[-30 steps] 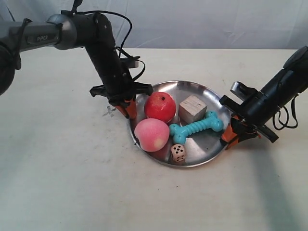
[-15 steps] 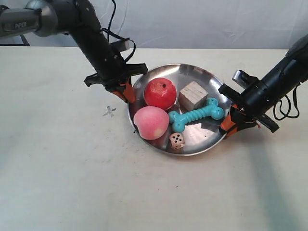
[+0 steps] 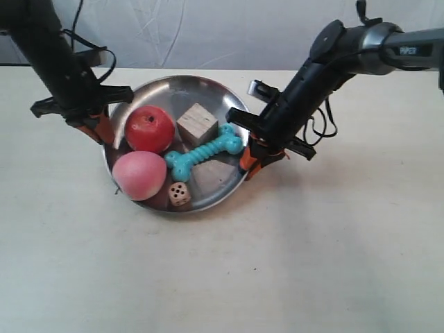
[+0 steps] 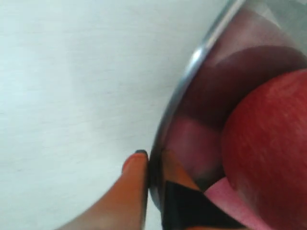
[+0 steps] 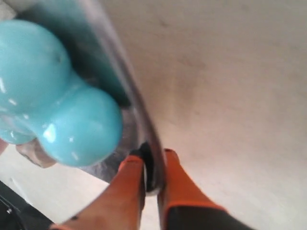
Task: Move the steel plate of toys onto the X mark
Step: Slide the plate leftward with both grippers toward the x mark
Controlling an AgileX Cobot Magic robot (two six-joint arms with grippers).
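The steel plate [image 3: 166, 90] sits left of centre in the exterior view. It holds the red apple [image 3: 149, 130], pink peach [image 3: 139, 175], wooden cube [image 3: 197, 123], turquoise bone [image 3: 205, 152] and tan die [image 3: 180, 194]. My left gripper [image 3: 104, 133] is shut on the plate's rim beside the apple; in the left wrist view the gripper [image 4: 152, 163] pinches the rim [image 4: 192, 62] next to the apple [image 4: 268, 143]. On the opposite rim my right gripper [image 3: 251, 161] is shut, seen in the right wrist view [image 5: 152, 160] near the bone [image 5: 57, 105]. The X mark does not show.
A pale tabletop [image 3: 333, 263] stretches all round the plate. Behind it hangs a light backdrop [image 3: 229, 35]. Cables trail from both arms near the plate's far rim.
Both arms have carried the plate and its toys toward the exterior view's left. The plate now lies over the spot where the X mark showed before.
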